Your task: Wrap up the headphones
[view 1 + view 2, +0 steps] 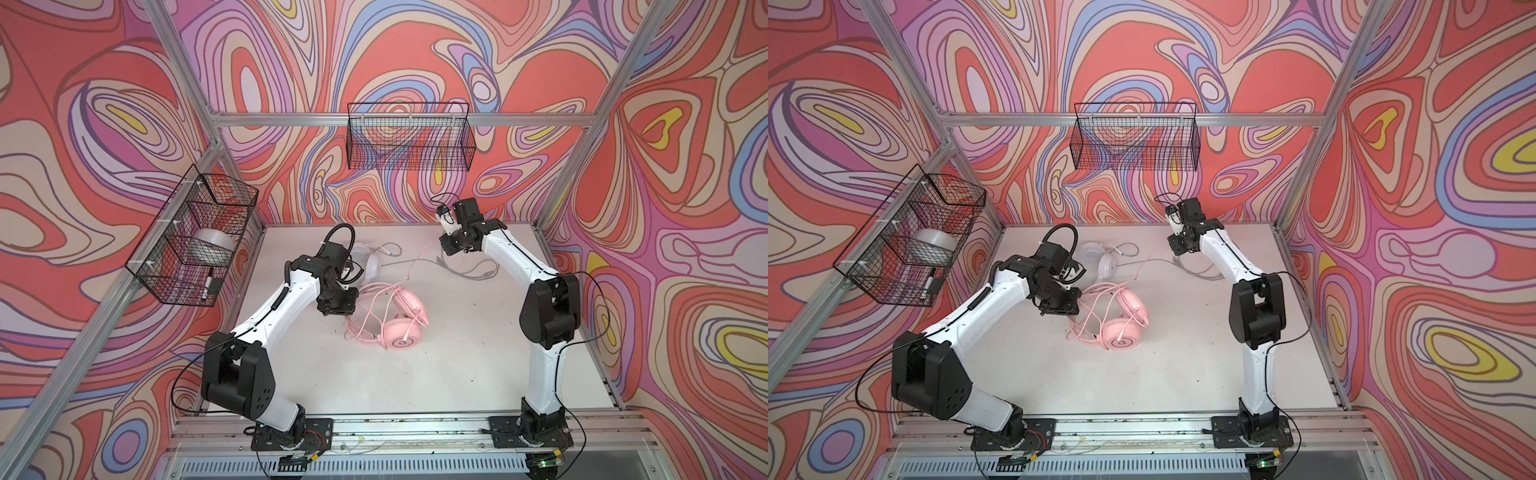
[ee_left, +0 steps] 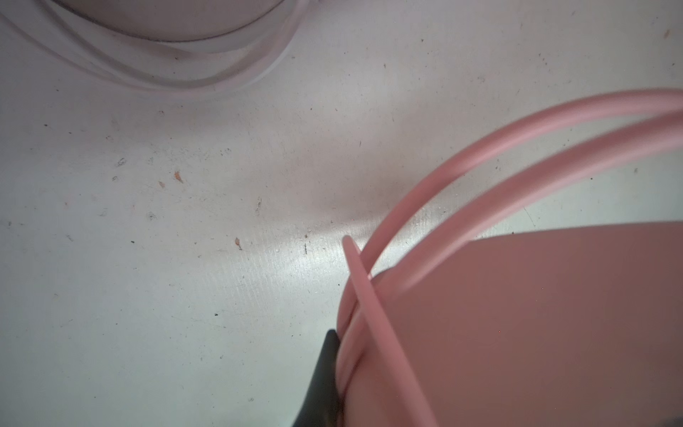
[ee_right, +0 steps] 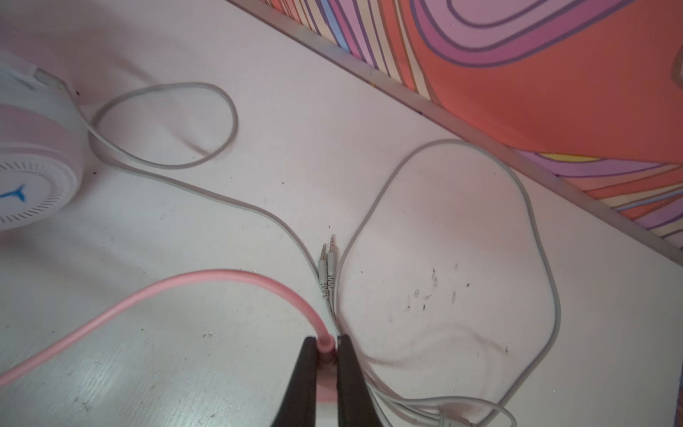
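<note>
Status: right gripper point(image 3: 327, 342) is clamped on the pink cord point(image 3: 184, 292) close to its free end. The cord runs away from the jaws in a slack arc toward the pink headset point(image 1: 401, 332).

Left gripper point(image 1: 348, 318) is closed, right at that headset. Only one finger point(image 2: 325, 369) shows in the left wrist view. Pink strands run down beside it against a broad pink part. Can't tell what it actually pinches.

My read: pink cord is mid-wind, some loops already draped over the headset, a long tail left.

To do it well:
- Left should act as the anchor. If the headset slides, the loops fall off.
- Right should take up slack before circling, then lead the cord around the band between the earcups under light, even tension.
- Watch the grey cord point(image 3: 536, 229). Its two jack plugs point(image 3: 329, 266) lie just ahead of the right fingertips and its loop passes beside them. Lift clear so nothing snags.
- White headset point(image 1: 370, 262) sits just beyond the left gripper, unwrapped. Don't sweep the pink cord across it.
</note>
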`<state>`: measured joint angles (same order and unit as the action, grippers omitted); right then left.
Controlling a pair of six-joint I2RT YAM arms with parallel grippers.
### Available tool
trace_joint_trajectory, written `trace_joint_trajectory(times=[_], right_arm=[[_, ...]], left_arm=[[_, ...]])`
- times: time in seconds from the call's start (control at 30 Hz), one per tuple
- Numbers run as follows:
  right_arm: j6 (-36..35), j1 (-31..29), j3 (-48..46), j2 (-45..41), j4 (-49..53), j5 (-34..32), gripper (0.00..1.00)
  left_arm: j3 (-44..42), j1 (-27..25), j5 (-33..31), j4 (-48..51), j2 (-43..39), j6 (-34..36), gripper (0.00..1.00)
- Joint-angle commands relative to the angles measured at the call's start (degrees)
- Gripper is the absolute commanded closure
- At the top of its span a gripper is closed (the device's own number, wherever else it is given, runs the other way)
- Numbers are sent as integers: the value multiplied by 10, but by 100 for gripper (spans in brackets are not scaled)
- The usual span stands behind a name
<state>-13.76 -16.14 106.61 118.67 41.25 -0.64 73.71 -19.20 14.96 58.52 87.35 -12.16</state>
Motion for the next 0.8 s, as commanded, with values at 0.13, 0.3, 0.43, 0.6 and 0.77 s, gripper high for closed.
trace_joint_trajectory(times=[0.13,0.3,0.43,0.6,0.77], right_arm=[[11,3,-62,-23,-8,3,100],[25,3,-106,-75,-43,63,100],[18,3,-181,-159,-124,70,100],[-7,3,-273,-286,-226,155,100],[-14,3,-296,-355,-251,239,100]], left_arm=[[3,-4,31,15,-15,6,100],[14,-4,15,12,9,-27,100],[23,-4,-43,28,26,-48,100],[25,-4,-65,30,40,-59,100],[31,-4,-96,33,52,-69,100]])
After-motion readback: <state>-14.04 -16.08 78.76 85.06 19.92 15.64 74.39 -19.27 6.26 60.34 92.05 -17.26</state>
